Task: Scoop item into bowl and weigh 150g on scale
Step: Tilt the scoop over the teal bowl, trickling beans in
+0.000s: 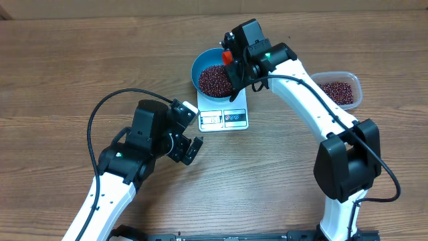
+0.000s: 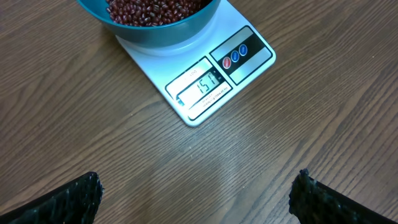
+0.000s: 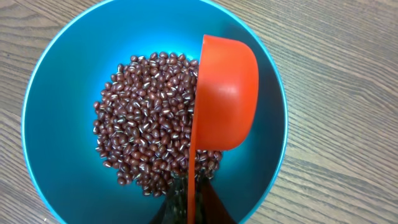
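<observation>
Scale lengthwise near-far, display end nearest

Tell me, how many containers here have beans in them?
2: the blue bowl on the scale, and the clear tub off to the right. None seems hidden.

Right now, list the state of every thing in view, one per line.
bowl, on the scale, holding beans.
scale, switched on, digits showing.
scoop, tipped on edge over the bowl.
tub, lidless, beans inside.
left end effector, open, empty.
right end effector, shut on the scoop.
</observation>
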